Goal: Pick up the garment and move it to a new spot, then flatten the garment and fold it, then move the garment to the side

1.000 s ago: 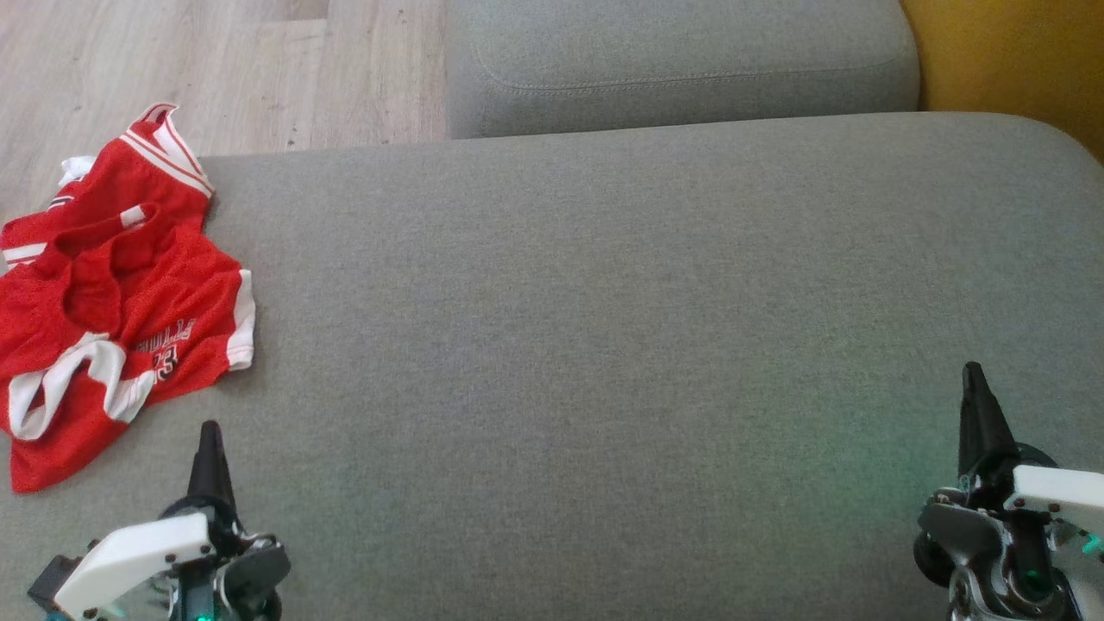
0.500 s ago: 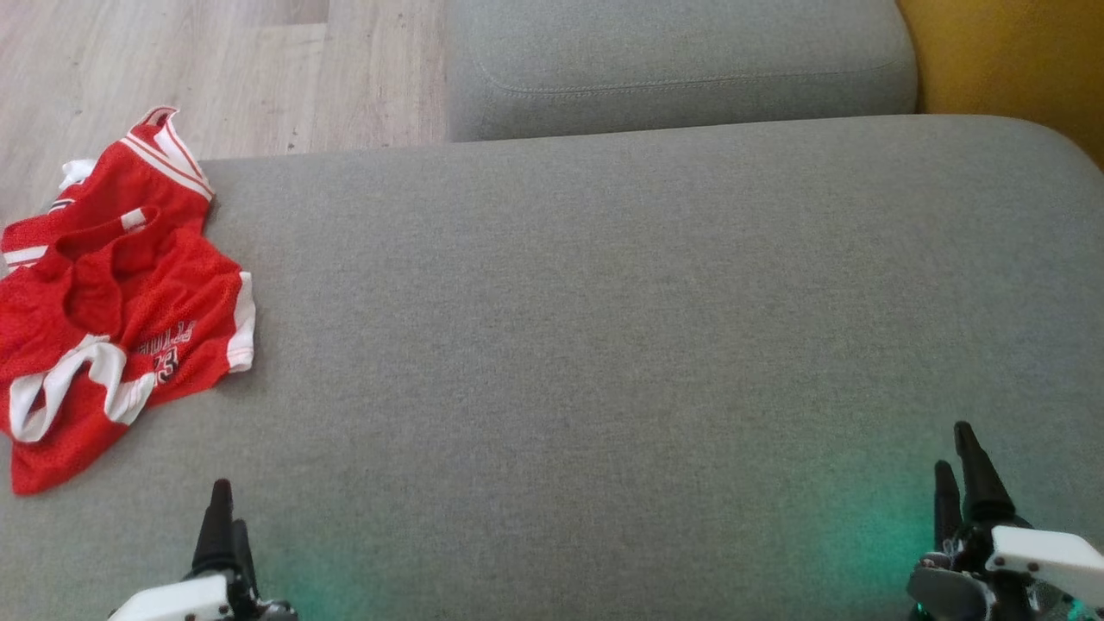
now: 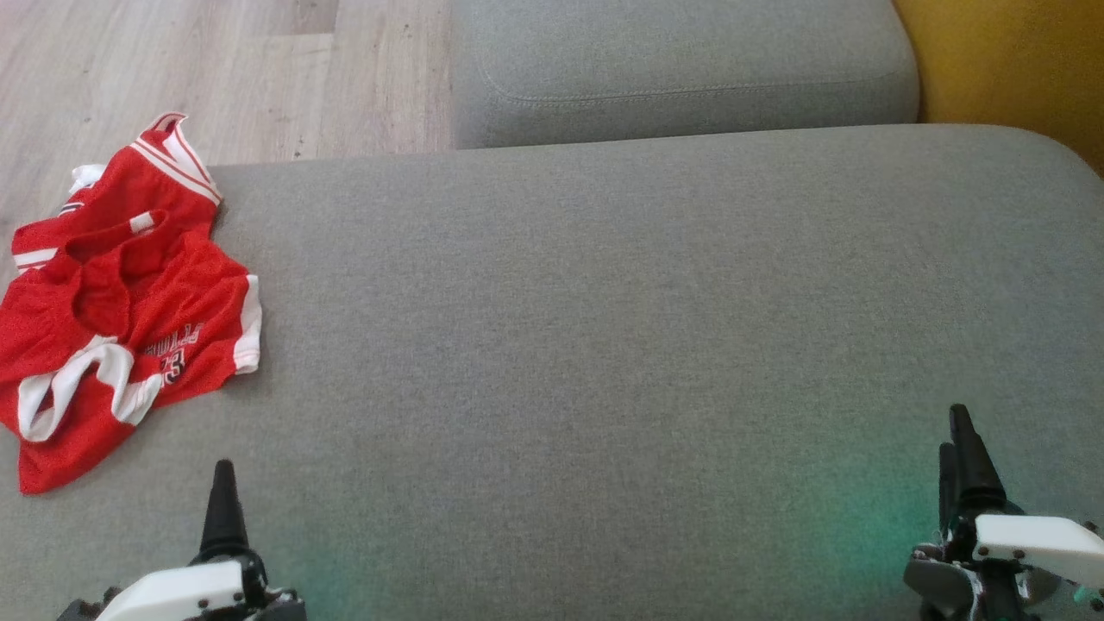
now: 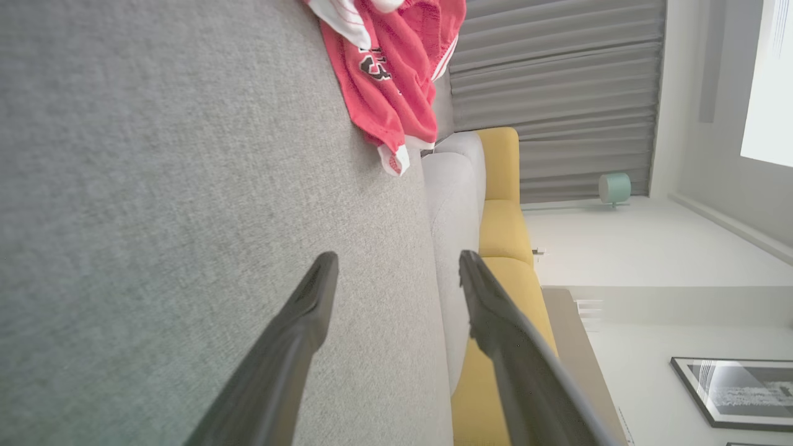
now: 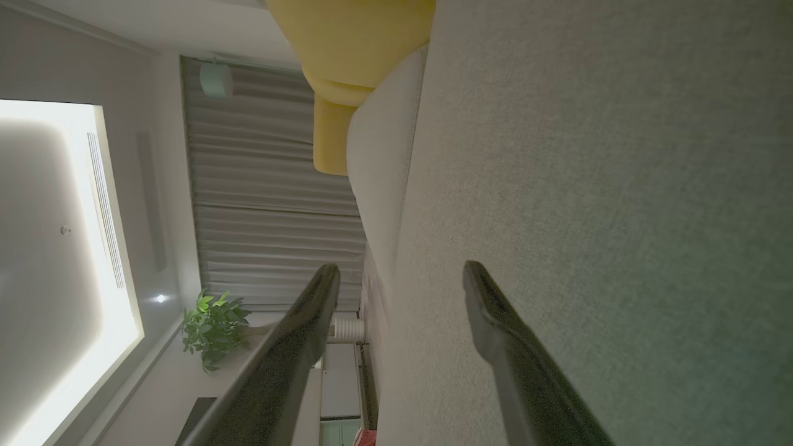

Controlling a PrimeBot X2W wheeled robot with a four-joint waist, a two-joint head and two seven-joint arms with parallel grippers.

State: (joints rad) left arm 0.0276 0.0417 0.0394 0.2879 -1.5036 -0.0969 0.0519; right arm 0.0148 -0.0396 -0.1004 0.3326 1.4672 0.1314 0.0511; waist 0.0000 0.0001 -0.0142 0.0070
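Grey cushion (image 3: 604, 345), your left gripper (image 4: 396, 260) and right gripper (image 5: 399, 269) both gaping empty; shove the jersey (image 3: 121, 302) at that edge and it could slide off.

Dark lettering (image 3: 172, 343) on the red garment (image 3: 194, 285) is too creased to read.

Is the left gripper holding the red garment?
No, the left gripper is open and empty, while the red garment lies crumpled on the grey cushion ahead of it.
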